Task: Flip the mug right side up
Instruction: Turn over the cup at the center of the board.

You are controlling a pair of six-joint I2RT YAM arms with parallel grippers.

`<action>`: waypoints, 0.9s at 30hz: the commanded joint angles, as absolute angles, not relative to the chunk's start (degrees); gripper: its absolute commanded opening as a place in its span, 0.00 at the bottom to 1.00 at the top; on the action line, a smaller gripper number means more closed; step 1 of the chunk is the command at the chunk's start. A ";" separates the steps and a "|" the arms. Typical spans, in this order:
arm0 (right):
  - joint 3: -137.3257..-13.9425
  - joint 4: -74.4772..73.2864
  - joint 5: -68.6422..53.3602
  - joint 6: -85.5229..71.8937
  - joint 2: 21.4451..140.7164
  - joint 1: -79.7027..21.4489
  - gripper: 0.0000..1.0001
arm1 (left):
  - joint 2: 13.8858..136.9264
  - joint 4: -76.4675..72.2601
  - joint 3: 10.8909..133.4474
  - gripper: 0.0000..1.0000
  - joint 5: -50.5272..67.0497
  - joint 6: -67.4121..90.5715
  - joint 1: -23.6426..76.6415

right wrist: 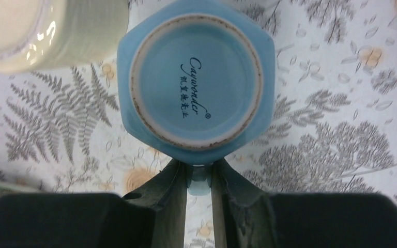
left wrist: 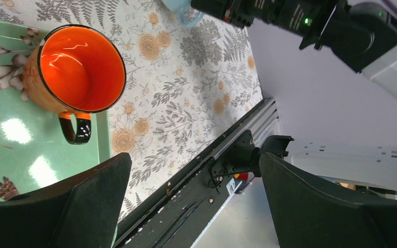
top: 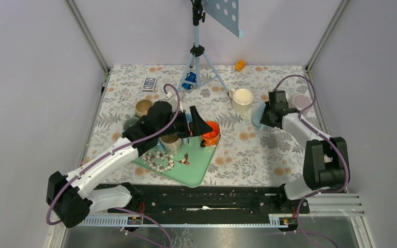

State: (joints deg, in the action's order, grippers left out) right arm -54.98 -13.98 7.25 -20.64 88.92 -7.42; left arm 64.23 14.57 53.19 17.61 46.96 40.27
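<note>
A light blue mug [right wrist: 196, 77] is held upside down above the floral tablecloth, its ringed base with printed script facing up. My right gripper [right wrist: 199, 178] is shut on the mug's handle, fingers pinching it from both sides. In the top view the blue mug [top: 257, 118] shows only partly under the right gripper [top: 264, 118], at the right of the table. My left gripper [top: 205, 128] is open and empty, hovering by an upright orange mug [left wrist: 77, 64] on the green tray [top: 196, 168]; its jaws stand wide apart in the left wrist view [left wrist: 194, 199].
A cream mug [top: 242, 99] stands upside down just left of the blue one. Several other mugs sit at the left by the tray, which has a printed cotton pattern. A tripod [top: 199, 57], a card box [top: 149, 83], a pink-lidded dish [top: 301, 101] and small toys sit at the back.
</note>
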 commanded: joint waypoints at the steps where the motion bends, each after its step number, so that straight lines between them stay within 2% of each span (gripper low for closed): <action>1: -51.00 -8.58 3.09 -26.01 80.10 -7.12 0.00 | 63.73 6.72 52.12 0.99 19.83 50.49 39.99; 15: -38.62 -3.52 -5.91 -36.73 64.28 -7.20 0.00 | 66.36 0.31 49.54 0.99 22.80 55.56 40.03; 27: -36.79 -0.54 -13.35 -43.97 56.77 -7.21 0.00 | 69.73 -3.55 50.17 0.99 25.05 58.55 40.16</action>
State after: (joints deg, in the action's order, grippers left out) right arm -35.59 -8.80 -8.43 -39.99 60.07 -7.33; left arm 68.77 2.07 49.76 22.76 56.82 40.25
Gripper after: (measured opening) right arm 0.260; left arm 0.990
